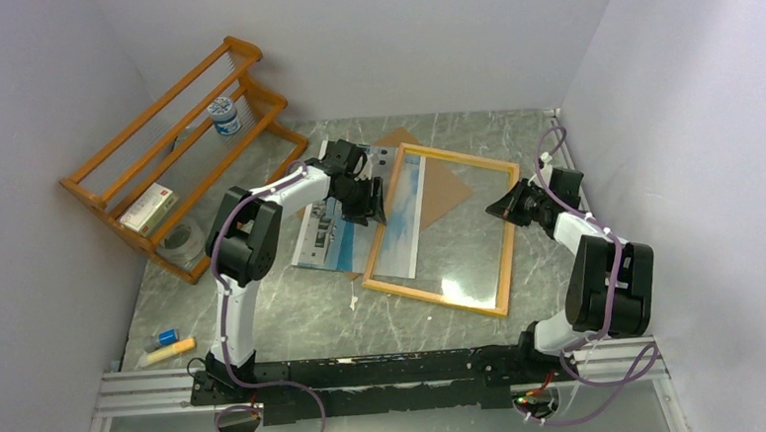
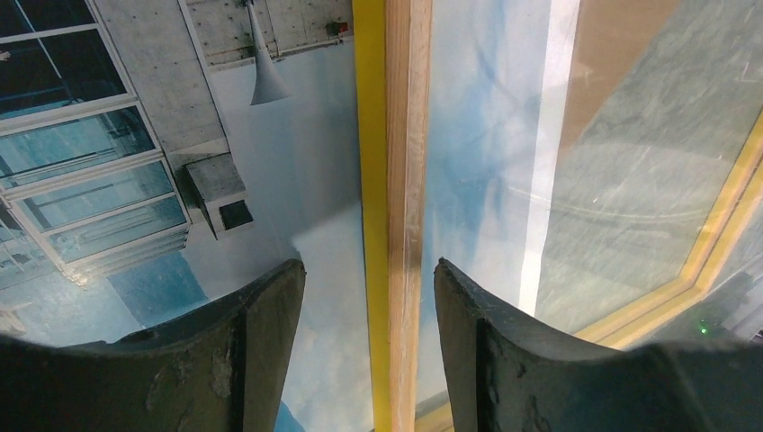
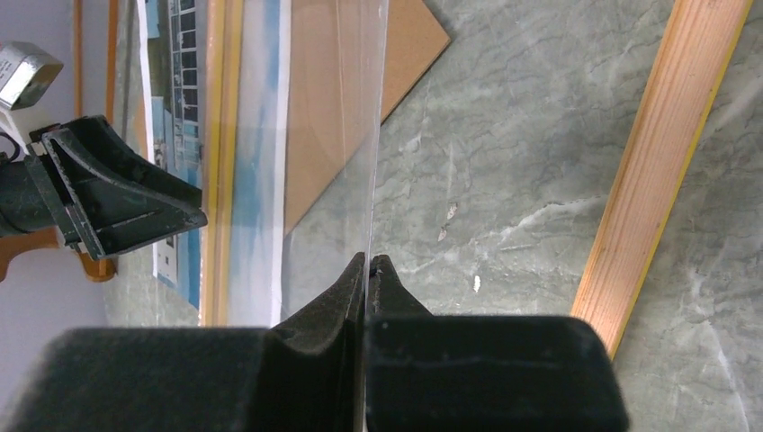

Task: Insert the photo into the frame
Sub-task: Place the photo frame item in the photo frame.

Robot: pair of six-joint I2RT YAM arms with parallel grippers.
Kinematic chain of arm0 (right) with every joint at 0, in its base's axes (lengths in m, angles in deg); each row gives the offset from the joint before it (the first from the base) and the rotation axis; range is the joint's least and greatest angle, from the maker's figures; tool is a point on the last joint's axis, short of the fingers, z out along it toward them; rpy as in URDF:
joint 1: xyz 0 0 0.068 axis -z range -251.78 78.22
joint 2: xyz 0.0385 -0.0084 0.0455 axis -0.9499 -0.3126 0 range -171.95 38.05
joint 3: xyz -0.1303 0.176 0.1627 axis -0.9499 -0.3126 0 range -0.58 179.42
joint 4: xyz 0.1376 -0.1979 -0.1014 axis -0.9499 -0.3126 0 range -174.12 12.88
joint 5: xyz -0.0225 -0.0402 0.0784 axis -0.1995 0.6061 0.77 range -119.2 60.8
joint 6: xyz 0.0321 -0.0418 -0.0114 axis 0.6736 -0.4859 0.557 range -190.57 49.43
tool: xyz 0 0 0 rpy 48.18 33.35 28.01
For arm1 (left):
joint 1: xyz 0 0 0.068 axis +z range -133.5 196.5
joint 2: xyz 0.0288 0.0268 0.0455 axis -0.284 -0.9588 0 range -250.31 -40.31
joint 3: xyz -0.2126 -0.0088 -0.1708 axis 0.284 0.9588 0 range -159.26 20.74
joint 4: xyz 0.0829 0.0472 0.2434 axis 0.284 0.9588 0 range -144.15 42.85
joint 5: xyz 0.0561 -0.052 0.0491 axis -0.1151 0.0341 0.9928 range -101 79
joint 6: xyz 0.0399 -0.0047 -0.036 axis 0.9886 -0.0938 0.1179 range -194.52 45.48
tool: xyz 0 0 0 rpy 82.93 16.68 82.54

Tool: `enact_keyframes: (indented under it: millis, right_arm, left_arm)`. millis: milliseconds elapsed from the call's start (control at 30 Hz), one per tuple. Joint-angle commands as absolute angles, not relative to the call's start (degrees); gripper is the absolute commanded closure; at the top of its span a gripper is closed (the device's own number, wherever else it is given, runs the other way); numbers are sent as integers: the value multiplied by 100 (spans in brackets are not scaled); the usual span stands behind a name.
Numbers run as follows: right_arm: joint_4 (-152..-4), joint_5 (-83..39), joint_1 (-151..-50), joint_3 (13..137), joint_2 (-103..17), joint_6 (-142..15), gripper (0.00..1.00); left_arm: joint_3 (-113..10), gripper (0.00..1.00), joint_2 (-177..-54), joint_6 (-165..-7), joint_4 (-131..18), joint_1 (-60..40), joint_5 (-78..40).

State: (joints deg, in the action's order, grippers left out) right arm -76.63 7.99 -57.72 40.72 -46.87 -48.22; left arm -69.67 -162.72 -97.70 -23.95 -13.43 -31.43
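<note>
The frame lies flat, wood-orange side up with a yellow edge. The photo lies face up, its sky part reaching under the frame's left rail; its building shows in the left wrist view. My left gripper is open, its fingers standing either side of that rail without touching it. My right gripper is shut on the edge of a clear glazing sheet, holding it tilted up inside the frame. The frame's right rail lies beside it.
A brown hardboard panel lies under the frame's far part. An orange slatted rack at back left holds a cup and a box; a tape roll lies by it. Small tubes lie front left. Walls close both sides.
</note>
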Motion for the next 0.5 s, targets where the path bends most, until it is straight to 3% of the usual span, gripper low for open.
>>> enact_keyframes:
  millis: [0,467]
  right_arm:
    - [-7497,538,-5745,4290,-4673,-5017,99]
    - [-7571,474,-5746,4426,-4641,-5137,99]
  left_arm:
    - [-6891,38,-16752,-9544,-1937,-1417,-2678]
    - [-6883,39,-16868,-9588,-1910,-1418,-2646]
